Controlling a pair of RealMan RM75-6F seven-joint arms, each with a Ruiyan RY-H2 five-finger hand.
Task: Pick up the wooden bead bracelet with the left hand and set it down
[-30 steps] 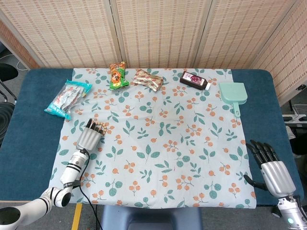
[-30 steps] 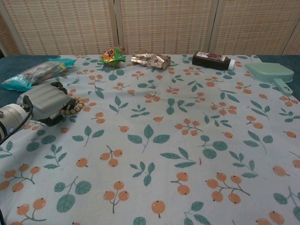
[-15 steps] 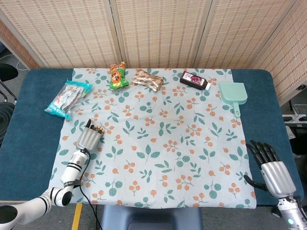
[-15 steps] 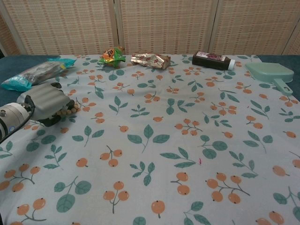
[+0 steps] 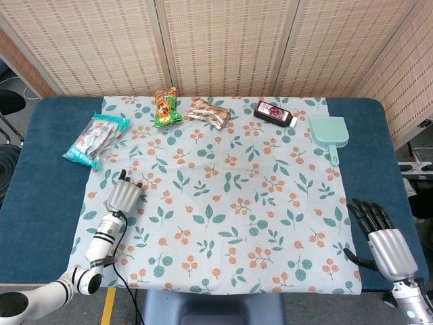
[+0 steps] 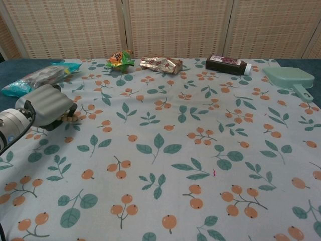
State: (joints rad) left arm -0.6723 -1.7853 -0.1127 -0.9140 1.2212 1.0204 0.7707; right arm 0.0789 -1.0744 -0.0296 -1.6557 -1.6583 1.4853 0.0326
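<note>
The wooden bead bracelet is held just above the floral cloth at the left, mostly hidden in my left hand. Only a few tan beads show beneath its curled fingers. In the head view the left hand covers the bracelet, with a couple of beads peeking out by the fingertips. The hand grips the bracelet low over the cloth. My right hand hovers over the table's near right corner, fingers spread and holding nothing; the chest view does not show it.
A teal snack packet lies just beyond the left hand. Along the far edge sit a green snack bag, a foil packet, a dark bottle and a mint dustpan.
The left hand's fingers have curled further over the bracelet, so fewer beads show, and the hand has shifted slightly back and up. The right hand has not moved.
</note>
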